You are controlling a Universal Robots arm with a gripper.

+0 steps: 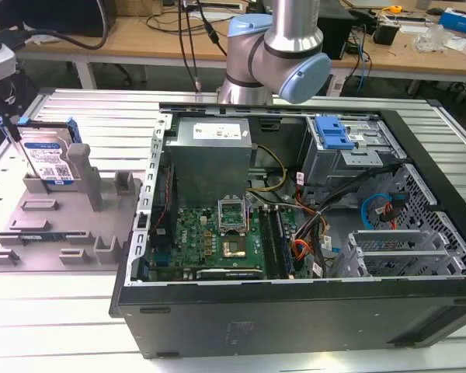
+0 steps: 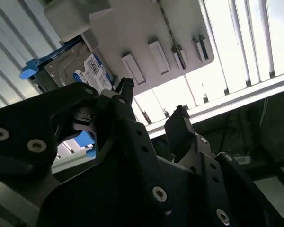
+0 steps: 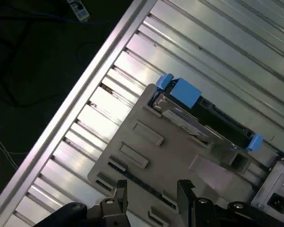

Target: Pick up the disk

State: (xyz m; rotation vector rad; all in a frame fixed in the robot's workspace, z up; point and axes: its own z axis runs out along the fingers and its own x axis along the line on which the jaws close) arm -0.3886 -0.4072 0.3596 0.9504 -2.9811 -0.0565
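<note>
Exterior view is showing the disk (image 1: 50,161) standing upright on its edge in a slot of the grey fixture tray (image 1: 39,233), at the tray's far corner on the exterior view's left. Its blue-and-white label is facing the camera, and a blue side rail (image 1: 71,130) is running along its edge. A grey post of the tray (image 1: 84,175) is rising just beside the disk. The tray is lying on a slatted metal table (image 1: 62,311), just beside a desktop computer case (image 1: 295,318) whose interior is lying exposed, with the motherboard (image 1: 217,241) and cables showing. The robot arm (image 1: 278,54) is hanging above the far side of the case.

In both wrist views the gripper (image 2: 153,101) (image 3: 152,189) is holding its two black fingers spread apart, with nothing between them and nothing touching them. It is hovering above the tray (image 2: 151,28) (image 3: 180,156), apart from the disk (image 2: 80,71) (image 3: 213,118). In the second wrist view one fingertip (image 2: 125,87) is appearing just below the disk's label. In the first wrist view the disk is sitting along the tray's far edge, its blue rail ends (image 3: 184,92) sticking out at either side.
</note>
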